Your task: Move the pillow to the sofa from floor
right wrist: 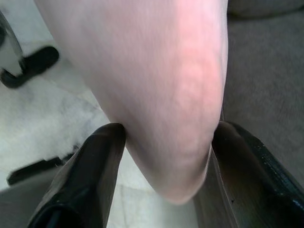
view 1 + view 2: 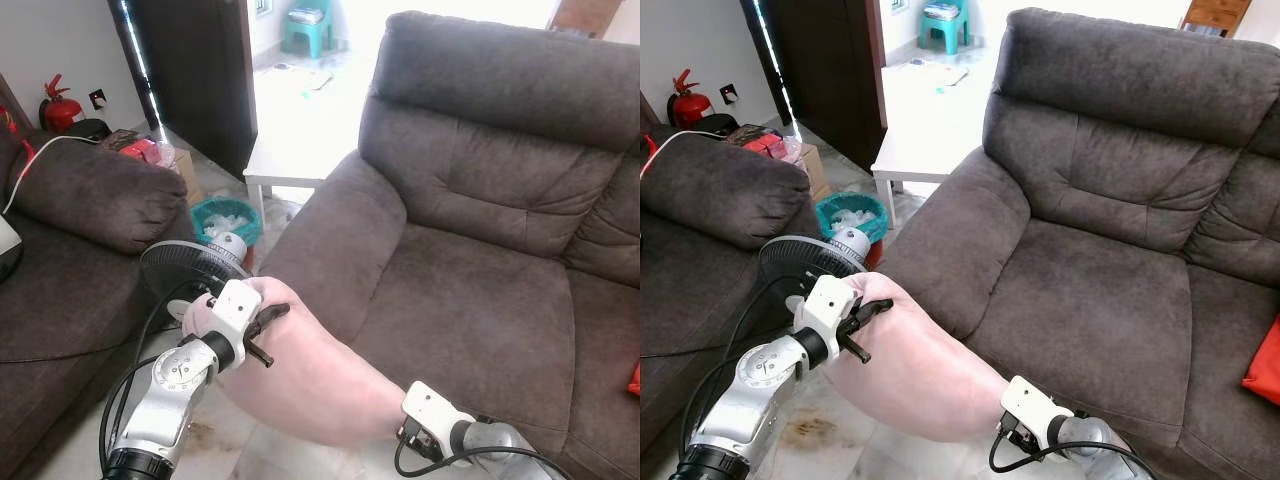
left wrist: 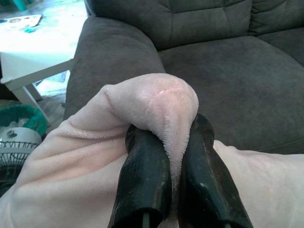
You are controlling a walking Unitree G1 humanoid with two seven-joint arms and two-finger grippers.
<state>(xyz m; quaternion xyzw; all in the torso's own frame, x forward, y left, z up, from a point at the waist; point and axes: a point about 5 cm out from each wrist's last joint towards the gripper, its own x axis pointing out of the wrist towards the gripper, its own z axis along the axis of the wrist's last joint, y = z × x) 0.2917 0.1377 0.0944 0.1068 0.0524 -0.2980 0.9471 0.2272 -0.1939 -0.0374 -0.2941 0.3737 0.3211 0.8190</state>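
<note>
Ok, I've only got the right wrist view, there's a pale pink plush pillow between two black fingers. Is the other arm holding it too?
Observer: Yes. The left gripper is shut on a bunched corner of the pale pink plush pillow; the right gripper clamps the opposite end.
Operator: Where's the seat from there?
Observer: The dark grey fabric sofa is straight ahead. The pillow is held up in front of its armrest, to the left of the seat cushion.
Operator: Anything close on the left?
Observer: A round black wire-grille fan stands on the floor just behind the left gripper.
</note>
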